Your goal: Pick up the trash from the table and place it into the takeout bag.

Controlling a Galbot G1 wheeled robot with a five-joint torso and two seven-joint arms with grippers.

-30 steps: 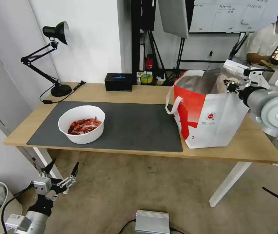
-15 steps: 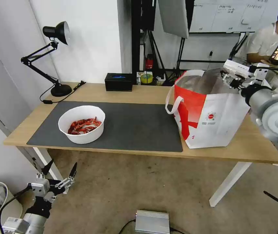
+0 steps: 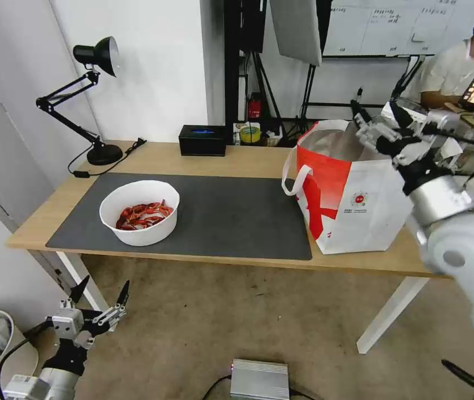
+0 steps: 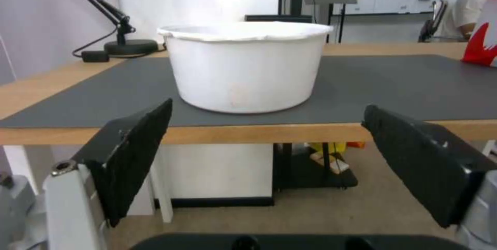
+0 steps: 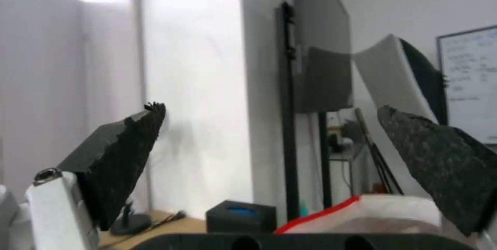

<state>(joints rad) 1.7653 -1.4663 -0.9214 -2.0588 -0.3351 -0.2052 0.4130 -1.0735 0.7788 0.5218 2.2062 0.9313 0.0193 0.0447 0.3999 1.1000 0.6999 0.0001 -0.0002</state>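
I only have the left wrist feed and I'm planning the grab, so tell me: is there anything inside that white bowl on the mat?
Observer: Yes, the white bowl holds red crayfish shells.
Operator: And my other arm?
Observer: The right gripper is open, raised above the mouth of the takeout bag.
Operator: How does that bag stand?
Observer: Upright at the right end of the table, just off the grey mat, with its foil-lined mouth open.
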